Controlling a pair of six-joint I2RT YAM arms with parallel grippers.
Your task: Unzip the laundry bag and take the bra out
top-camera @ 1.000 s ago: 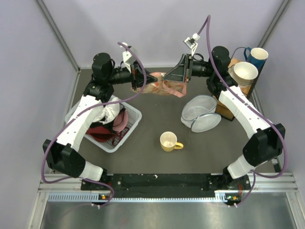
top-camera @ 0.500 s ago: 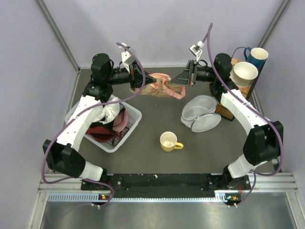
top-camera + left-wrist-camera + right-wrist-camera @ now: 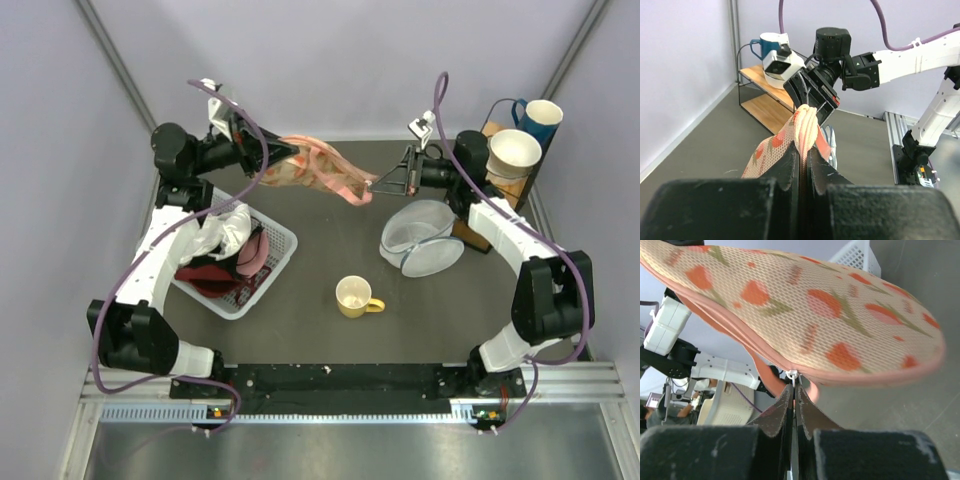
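The peach-pink laundry bag (image 3: 315, 170) with red prints hangs in the air at the back, stretched between both grippers. My left gripper (image 3: 262, 158) is shut on the bag's left edge; in the left wrist view the folded fabric (image 3: 805, 131) sits between the closed fingers. My right gripper (image 3: 376, 186) is shut on the white zipper pull (image 3: 792, 375) at the bag's lower rim (image 3: 805, 320). A pink strap loop (image 3: 762, 374) hangs below the bag. The bra does not show.
A white basket (image 3: 275, 262) of clothes stands at left. A yellow mug (image 3: 355, 296) is at centre. A round white mesh container (image 3: 420, 238) lies at right, beside a wooden shelf (image 3: 505, 185) with a cream bowl (image 3: 514, 152) and a blue mug (image 3: 540, 120).
My left gripper has swung left and up with the bag's edge. My right gripper has drawn back to the right with the zipper pull. The bag now stretches out longer between them.
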